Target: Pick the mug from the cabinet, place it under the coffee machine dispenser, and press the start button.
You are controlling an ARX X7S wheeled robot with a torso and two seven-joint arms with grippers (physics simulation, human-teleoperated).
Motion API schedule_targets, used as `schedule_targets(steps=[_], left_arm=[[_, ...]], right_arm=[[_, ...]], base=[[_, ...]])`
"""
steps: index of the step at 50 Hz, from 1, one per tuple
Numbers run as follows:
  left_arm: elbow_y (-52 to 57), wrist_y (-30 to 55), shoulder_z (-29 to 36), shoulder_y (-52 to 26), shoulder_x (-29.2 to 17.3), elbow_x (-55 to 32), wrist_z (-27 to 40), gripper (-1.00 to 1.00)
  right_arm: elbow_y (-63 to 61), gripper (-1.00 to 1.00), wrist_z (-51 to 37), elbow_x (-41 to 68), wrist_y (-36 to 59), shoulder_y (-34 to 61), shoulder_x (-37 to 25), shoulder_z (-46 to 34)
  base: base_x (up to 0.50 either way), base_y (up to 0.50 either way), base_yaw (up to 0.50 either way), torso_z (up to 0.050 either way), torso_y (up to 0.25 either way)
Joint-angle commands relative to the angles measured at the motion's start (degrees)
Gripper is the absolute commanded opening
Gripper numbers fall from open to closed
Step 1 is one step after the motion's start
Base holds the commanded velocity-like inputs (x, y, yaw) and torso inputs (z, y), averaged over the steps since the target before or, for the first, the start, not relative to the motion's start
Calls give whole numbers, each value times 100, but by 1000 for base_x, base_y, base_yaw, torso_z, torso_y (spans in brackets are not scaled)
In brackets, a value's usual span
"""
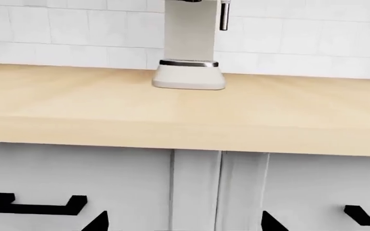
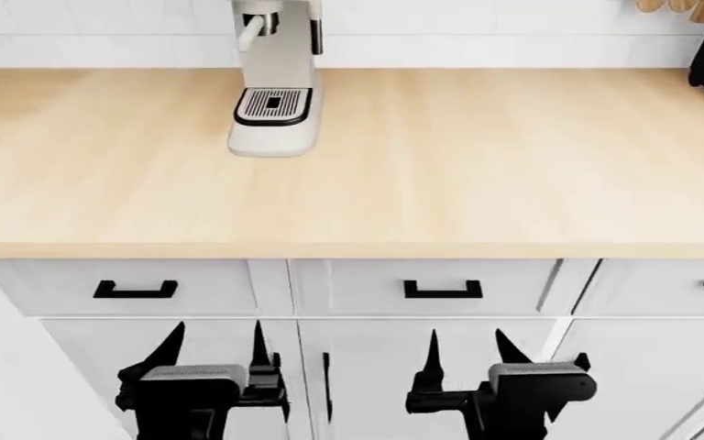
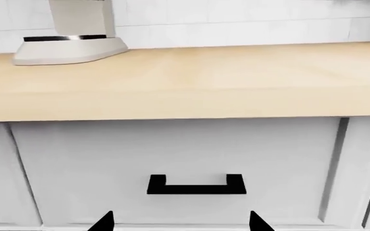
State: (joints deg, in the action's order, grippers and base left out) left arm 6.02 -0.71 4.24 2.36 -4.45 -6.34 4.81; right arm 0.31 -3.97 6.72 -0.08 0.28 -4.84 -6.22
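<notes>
Both grippers, left (image 2: 216, 346) and right (image 2: 469, 352), low in frame, fingers wide, empty; coffee machine (image 2: 276, 92) upper left on bench (image 2: 450, 165).

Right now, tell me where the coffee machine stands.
In the head view the coffee machine stands at the back left of the wooden counter, against the white tiled wall, its black drip tray facing the robot, above the left drawer.
</notes>
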Motion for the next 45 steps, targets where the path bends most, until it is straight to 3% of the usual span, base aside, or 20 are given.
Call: schedule_targets(steps=[1, 15, 37, 41, 43, 45], left_arm=[[47, 135, 40, -23, -78, -248, 45, 100], [-70, 415, 307, -9, -204, -181, 125, 100], [-179, 14, 478, -17, -293, -70, 300, 100], [554, 817, 325, -339, -365, -285, 448, 100], [1965, 2036, 44, -1182, -494, -659, 692, 100], [2582, 3587, -221, -2826, -582, -1011, 1027, 100]], right_arm=[[23, 100, -95, 45, 30, 22, -82, -127], [127, 100, -133, 160, -26, 48, -140, -242], [38, 100, -213, 317, 7, 56, -245, -327], [-1007, 100, -340, 299, 405, -144, -405, -357], [-2726, 100, -623, 75, 1937, 190, -793, -370], [-4445, 100, -722, 649, 3656, 1733, -1035, 167]], base=[[0, 500, 0, 50, 0], [0, 500, 0, 11, 0], [0, 500, 0, 0, 0], [2, 116, 0, 0, 0], [0, 0, 0, 0, 0], [0, 0, 0, 0, 0]])
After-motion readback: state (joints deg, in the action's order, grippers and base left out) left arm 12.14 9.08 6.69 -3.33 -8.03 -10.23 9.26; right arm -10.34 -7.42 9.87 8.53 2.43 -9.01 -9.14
